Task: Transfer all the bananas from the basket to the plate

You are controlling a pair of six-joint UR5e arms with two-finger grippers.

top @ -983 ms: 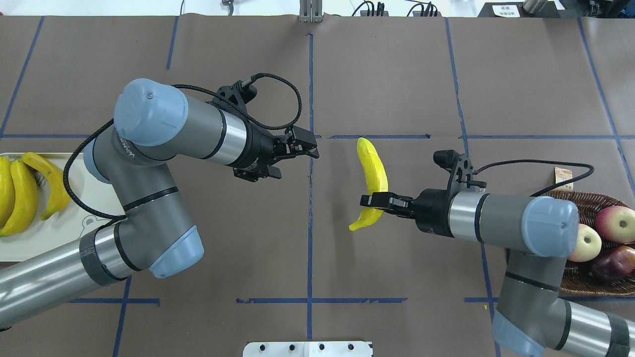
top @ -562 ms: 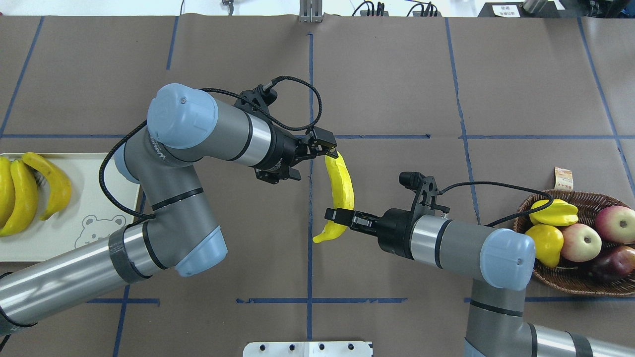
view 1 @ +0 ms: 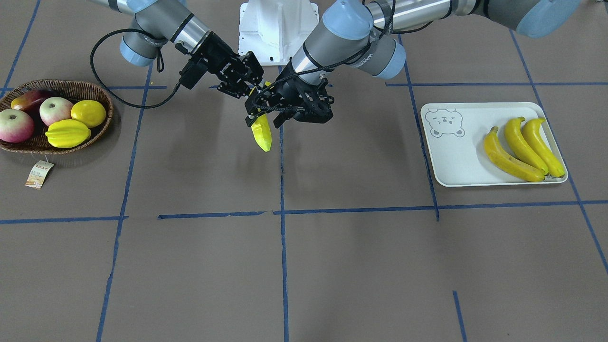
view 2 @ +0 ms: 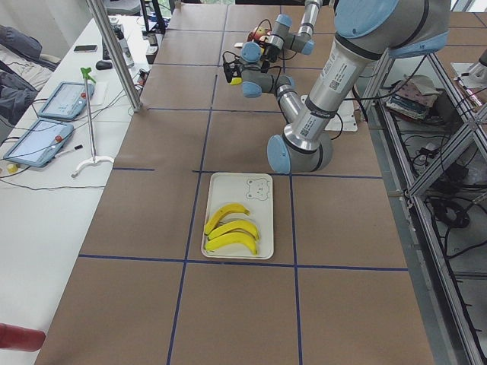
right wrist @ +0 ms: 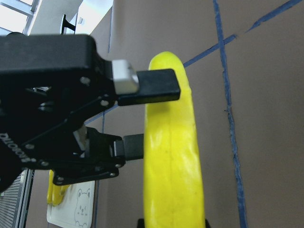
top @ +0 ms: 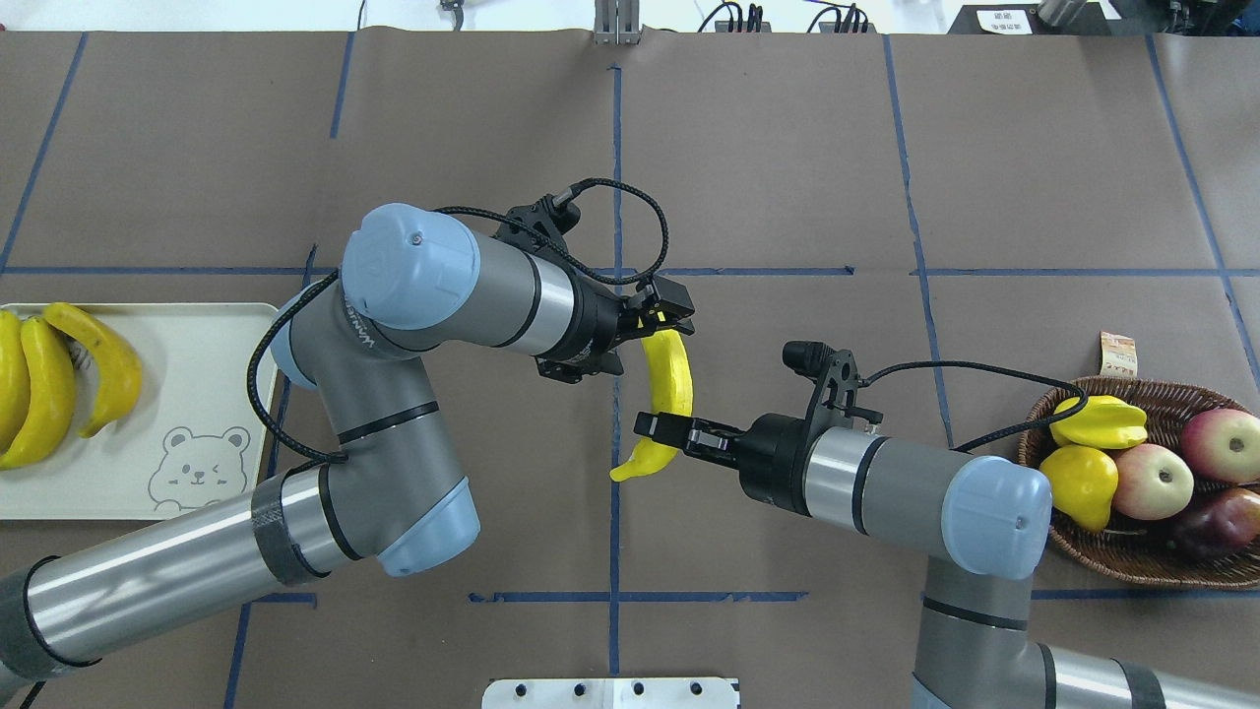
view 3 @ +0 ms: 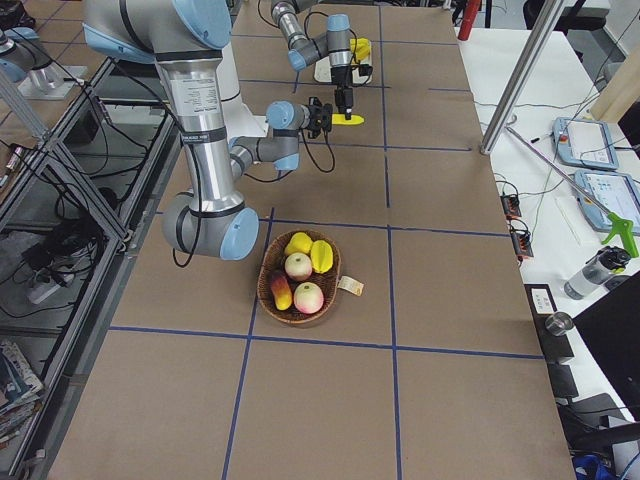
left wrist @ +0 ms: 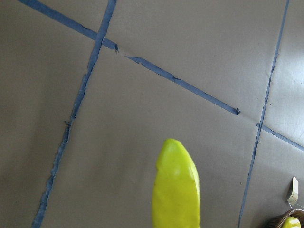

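Mid-table, between basket and plate: one banana held in the air over the centre tape line, long axis running away from the robot and one end dipping lower in the front-facing view. Right gripper clenched on it near the end closer to the robot, arm reaching in from the basket side. Left gripper at the banana's far end. In the right wrist view one black finger lies across the fruit and the other ends at its edge; cannot tell whether they pinch it or only bracket it. Left wrist view shows just a yellow end rising from the bottom edge over brown table. Plate at the robot's far left, three bananas lying side by side on the end away from the bear drawing. Basket at far right holds a starfruit, lemon, apples and a dark red fruit; no banana seen in it. Paper tag lies on the table just beyond the rim.
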